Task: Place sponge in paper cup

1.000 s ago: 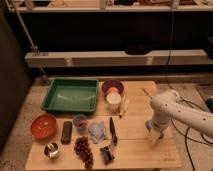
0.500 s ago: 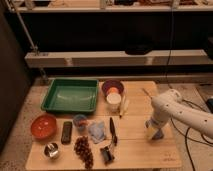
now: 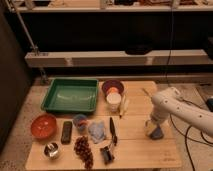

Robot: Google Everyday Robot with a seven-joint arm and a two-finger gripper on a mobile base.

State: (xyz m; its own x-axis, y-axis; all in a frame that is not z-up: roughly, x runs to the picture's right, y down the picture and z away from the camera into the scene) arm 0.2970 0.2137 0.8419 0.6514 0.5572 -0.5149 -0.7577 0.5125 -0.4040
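Observation:
The white paper cup (image 3: 113, 102) stands upright near the table's middle, just in front of a purple bowl (image 3: 113, 88). My gripper (image 3: 153, 131) points down at the right part of the table, well to the right of the cup. A pale yellow and blue lump at its tip looks like the sponge (image 3: 150, 128). I cannot tell whether the sponge is held or lies on the wood. The white arm (image 3: 172, 106) comes in from the right edge.
A green tray (image 3: 71, 95) sits at the back left, a red bowl (image 3: 43, 125) at the front left. A blue cup (image 3: 80, 122), blue cloth (image 3: 97, 130), knife (image 3: 112, 131), grapes (image 3: 83, 148), metal cup (image 3: 51, 150) and dark block (image 3: 66, 131) crowd the front.
The gripper shifted only slightly at the right part of the table. The cup and the other objects have not moved.

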